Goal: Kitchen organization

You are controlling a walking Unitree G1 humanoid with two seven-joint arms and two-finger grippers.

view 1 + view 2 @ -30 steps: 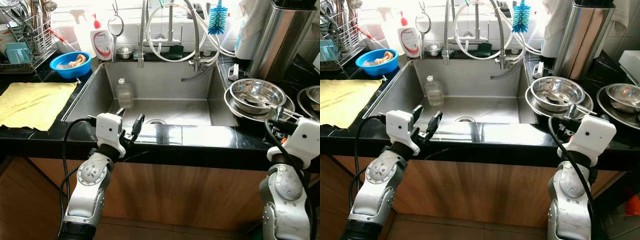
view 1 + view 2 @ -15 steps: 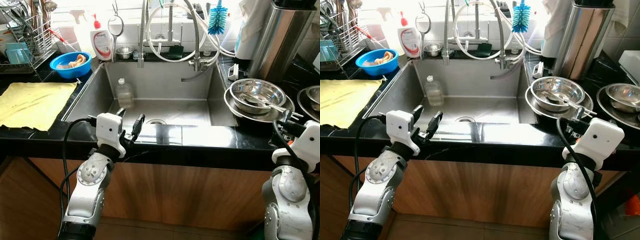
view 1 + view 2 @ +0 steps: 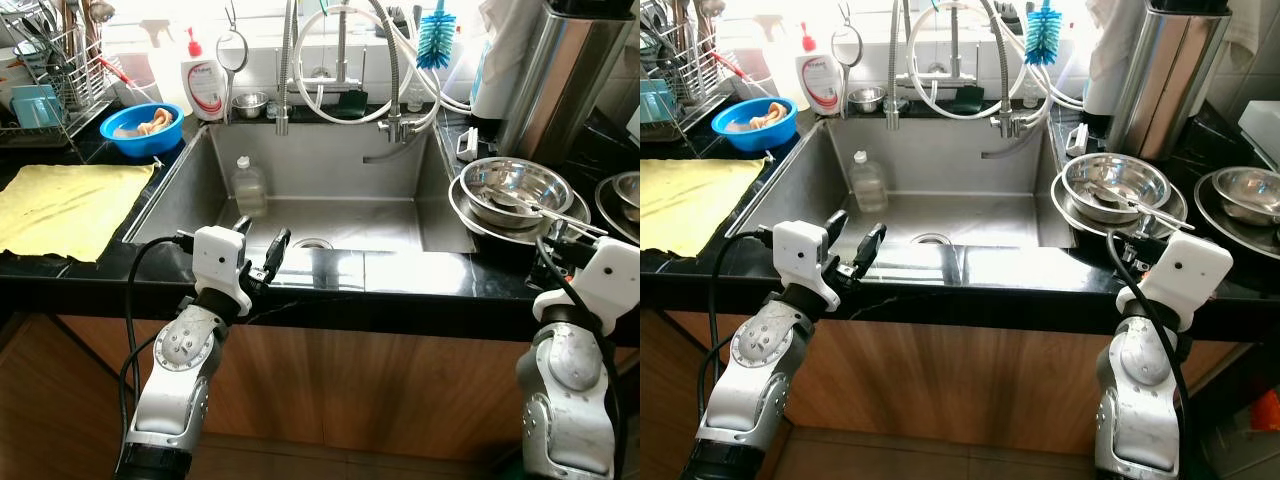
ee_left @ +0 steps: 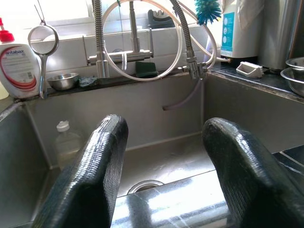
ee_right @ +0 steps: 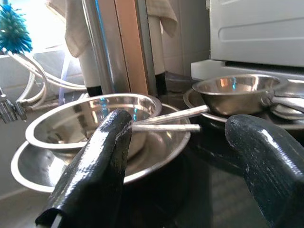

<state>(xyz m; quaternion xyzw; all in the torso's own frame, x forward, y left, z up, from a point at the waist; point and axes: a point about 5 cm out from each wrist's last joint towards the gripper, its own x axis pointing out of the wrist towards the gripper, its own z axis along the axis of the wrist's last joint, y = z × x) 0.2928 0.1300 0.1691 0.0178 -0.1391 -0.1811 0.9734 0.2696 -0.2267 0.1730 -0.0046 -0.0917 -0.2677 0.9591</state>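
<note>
- Progress: looks like early stage, nothing in either claw, no item visibly being moved.
- Left gripper [image 3: 258, 243] sits at the front edge of the sink [image 3: 190, 175], fingers spread apart, empty, pointing into the basin.
- Right gripper [image 5: 185, 156] is spread wide and empty, low over the black counter [image 3: 400, 280], aimed at the stacked steel bowls [image 3: 512, 190] just beyond it; not touching them as far as I can tell.
- Bowl stack: smaller bowl nested in a wider one, right of the sink; utensil handles [image 5: 166, 121] stick out over the rim toward the gripper. Likely the next target, my guess only.
- Second steel bowl [image 3: 1245, 192] stands further right on the counter, apart from the stack.
- Sink holds a clear plastic bottle [image 3: 247, 185] upright near the back left corner; otherwise basin looks bare around the drain [image 3: 313, 243].
- Behind the sink: soap bottle [image 3: 203, 85], small steel cup [image 3: 249, 103], blue bottle brush [image 3: 435, 40], faucet hoses [image 3: 340, 60].
- Left counter: yellow cloth [image 3: 65, 205] laid flat, blue bowl [image 3: 141, 128] with something in it, dish rack [image 3: 55, 70] with utensils.
- Still left, by my read: bowls and utensils not put away, bottle in sink, blue bowl contents unsorted.
- Tall steel container [image 3: 570, 80] stands close behind the bowl stack; a reach there risks clipping it.
</note>
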